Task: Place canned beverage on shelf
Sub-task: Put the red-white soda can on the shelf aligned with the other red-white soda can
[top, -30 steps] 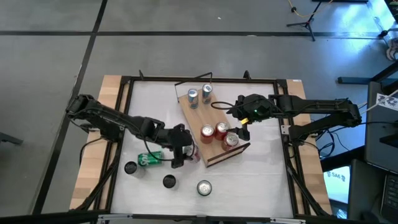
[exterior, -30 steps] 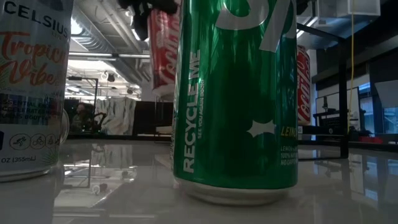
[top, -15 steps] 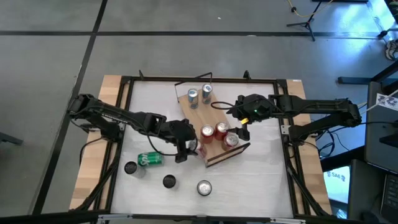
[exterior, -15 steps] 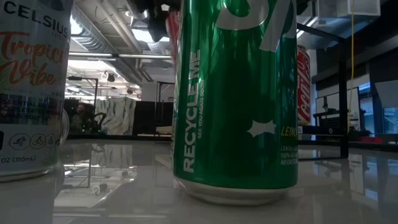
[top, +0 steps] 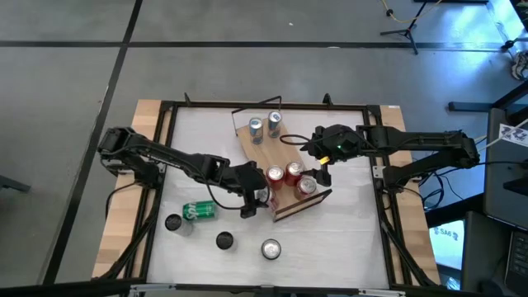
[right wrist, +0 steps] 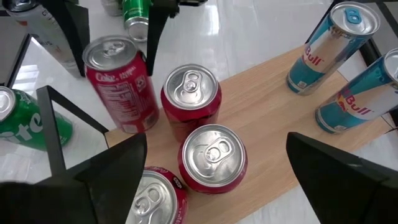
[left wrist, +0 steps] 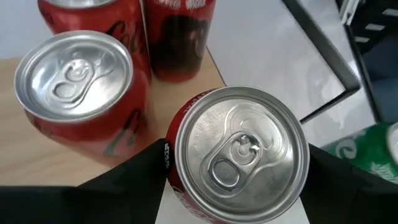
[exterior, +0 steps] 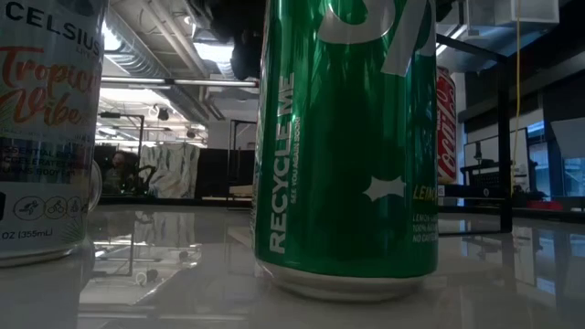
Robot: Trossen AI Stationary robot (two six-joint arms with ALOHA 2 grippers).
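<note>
The left gripper [top: 255, 196] has moved toward 3 o'clock since a second ago. Back then it was out over the white table [top: 346, 239], near the lying green can [top: 199, 211]. Now it is right at the shelf [top: 280, 161]'s near edge. Its fingers [left wrist: 140, 171] are closed around a red can [left wrist: 239, 163], one on each side, and the can stands upright in them. This held can is now just beside the red cans on the board [top: 285, 173], at their 9 o'clock side. Whether it touches the board I cannot tell.

The shelf has not moved. It lies slanted in the middle of the table, with two blue cans [top: 264, 125] at its far end.

The right gripper [top: 323, 175] has stayed put, hanging over the shelf's 3 o'clock edge with its fingers wide apart and nothing in them.
</note>
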